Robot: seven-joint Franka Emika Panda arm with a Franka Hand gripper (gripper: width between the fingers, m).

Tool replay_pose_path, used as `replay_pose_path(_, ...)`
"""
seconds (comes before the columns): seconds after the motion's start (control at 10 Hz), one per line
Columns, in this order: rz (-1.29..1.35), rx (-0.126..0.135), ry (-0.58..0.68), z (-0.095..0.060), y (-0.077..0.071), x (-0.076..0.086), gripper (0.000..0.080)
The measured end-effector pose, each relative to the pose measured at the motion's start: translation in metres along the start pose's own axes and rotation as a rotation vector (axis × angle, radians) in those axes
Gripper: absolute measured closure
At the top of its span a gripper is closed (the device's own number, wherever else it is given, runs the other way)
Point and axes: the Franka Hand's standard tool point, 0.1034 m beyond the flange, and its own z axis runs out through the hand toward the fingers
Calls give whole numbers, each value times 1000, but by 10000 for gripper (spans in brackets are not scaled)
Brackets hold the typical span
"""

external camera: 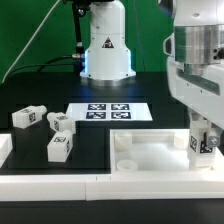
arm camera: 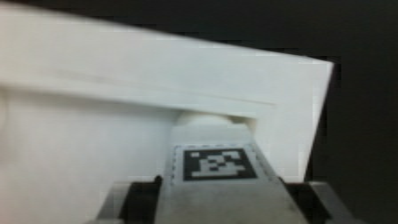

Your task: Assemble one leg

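Pinching the leg [external camera: 202, 141] upright, the gripper [external camera: 200, 150] holds it apparently just above the tray's [external camera: 150, 165] corner, long axis vertical.

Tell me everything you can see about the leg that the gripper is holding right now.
The leg is a small white oblong block, plastic-looking, with a black-and-white square marker on its side. It stands upright, clamped between the fingers of the gripper, over the large white tray-like piece at the exterior view's right. In the wrist view its far end meets that piece near a corner; whether it is seated there cannot be told.
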Motion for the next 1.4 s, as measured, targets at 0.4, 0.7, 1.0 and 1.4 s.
replay_pose_path(0.4, -23, 2, 3, 0, -1, 0, 356)
replay_pose_path(0.7, -549, 2, 1, 0, -2, 2, 173)
replay_pose_path(1.0, -727, 0, 5, 0, 0, 3, 151)
replay_pose_path(1.4, -1343, -42, 32, 0, -3, 6, 151)
